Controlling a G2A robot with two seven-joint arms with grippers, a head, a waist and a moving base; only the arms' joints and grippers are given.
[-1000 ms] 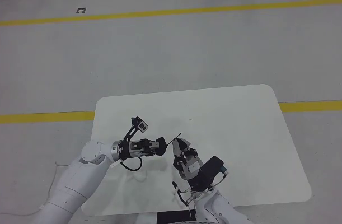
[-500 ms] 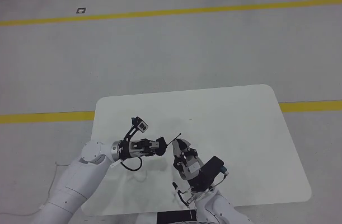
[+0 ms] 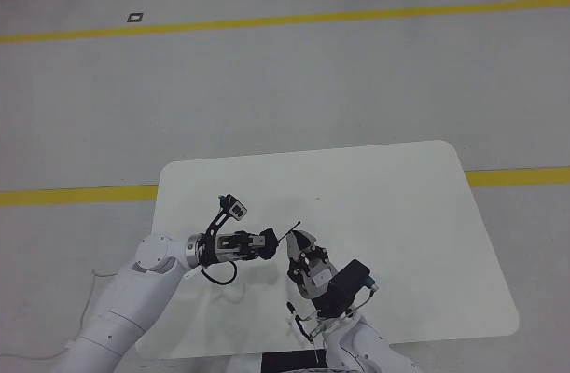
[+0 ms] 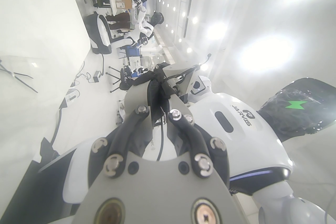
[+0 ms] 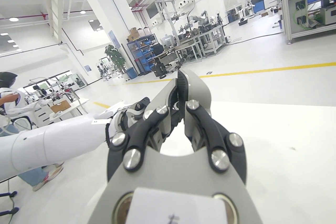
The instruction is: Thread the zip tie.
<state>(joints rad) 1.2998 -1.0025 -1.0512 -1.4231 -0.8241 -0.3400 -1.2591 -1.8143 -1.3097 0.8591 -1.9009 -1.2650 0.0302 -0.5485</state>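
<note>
Left claw (image 4: 157, 86): closed, its two grey fingers pinched on a thin black plastic zip tie (image 3: 286, 232).
Zip tie: held in the air above the desk, its free end slanting out of the left claw towards the right claw. Whether the tip touched that claw could not be told.
Right claw (image 5: 179, 83): fingers pressed together, just beside the left claw. Nothing could be made out between them.
Desk: a white rounded-corner desk (image 3: 406, 205) lay beneath both claws, near its middle.
Risk: the strap looked thin and springy, so a slight nudge from the right claw would probably bend the tip off line and make it miss the head.
Second risk: a loose pinch could let the strap twist or drop to the desk.
</note>
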